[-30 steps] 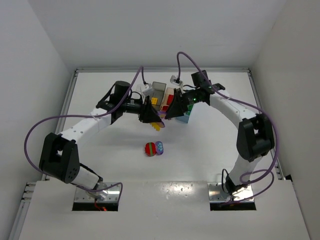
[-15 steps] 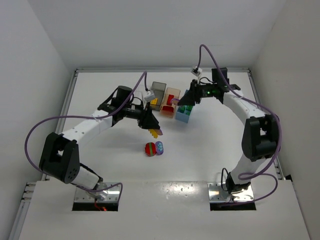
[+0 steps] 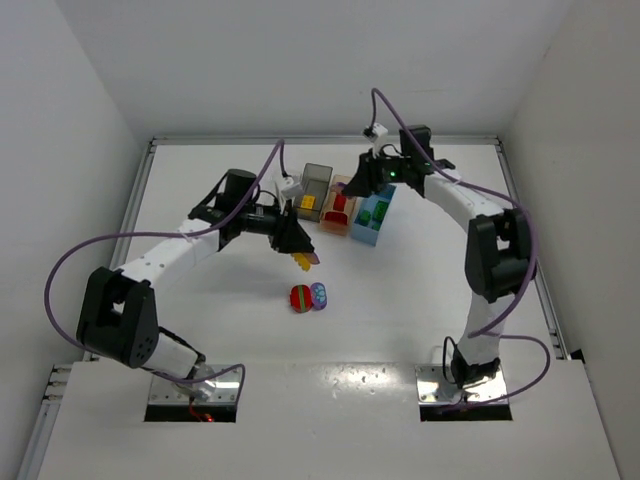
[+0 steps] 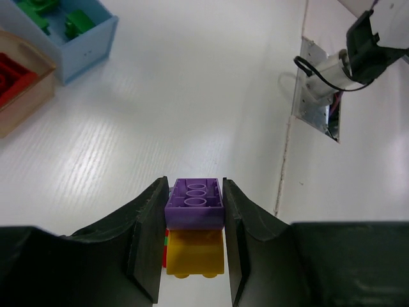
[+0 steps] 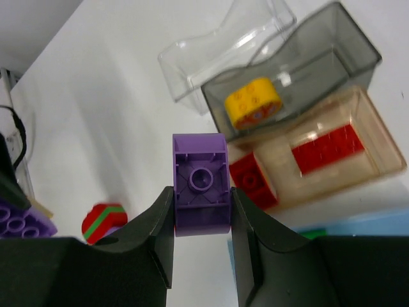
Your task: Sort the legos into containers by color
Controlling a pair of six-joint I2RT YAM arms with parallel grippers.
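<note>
My left gripper [image 4: 194, 214] is shut on a stacked cluster, a purple brick [image 4: 194, 203] over a yellow brick [image 4: 195, 252], held above the table in front of the bins. My right gripper [image 5: 201, 208] is shut on a single purple brick [image 5: 201, 185], hanging over the bins. Below it are the clear bin [image 5: 192, 70], the dark grey bin [image 5: 345, 45] with a yellow round brick [image 5: 254, 101], and the tan bin [image 5: 383, 153] with red bricks [image 5: 326, 147]. The light blue bin [image 4: 89, 48] holds green bricks [image 4: 77, 22].
A red-and-green round piece [image 3: 300, 297] and a bluish-purple round piece [image 3: 319, 294] lie together on the white table in front of the bins. The bins stand in a close row at the table's back centre. White walls enclose the table.
The two grippers, close together a second ago, have drawn apart. The right one carried its purple brick back over the bins. The left one shifted slightly left with the purple-yellow cluster.
</note>
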